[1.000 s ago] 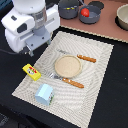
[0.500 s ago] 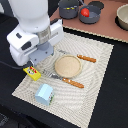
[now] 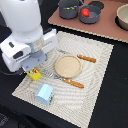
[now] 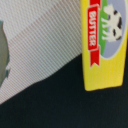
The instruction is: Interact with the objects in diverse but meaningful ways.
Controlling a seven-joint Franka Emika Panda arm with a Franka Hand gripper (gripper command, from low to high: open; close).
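Butter packet (image 4: 102,42) (arm now lower, nearer)

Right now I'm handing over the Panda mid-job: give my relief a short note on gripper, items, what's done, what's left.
Gripper: low over the butter packet at the placemat edge; fingers open.
Butter packet: half on the mat, half on the dark table.
Blue carton: on the mat's near corner.
Tomato: in a grey pan on the brown board.
Plate: centre, cutlery either side.
Done: nothing visibly held.
Left: grasp the packet, probably.
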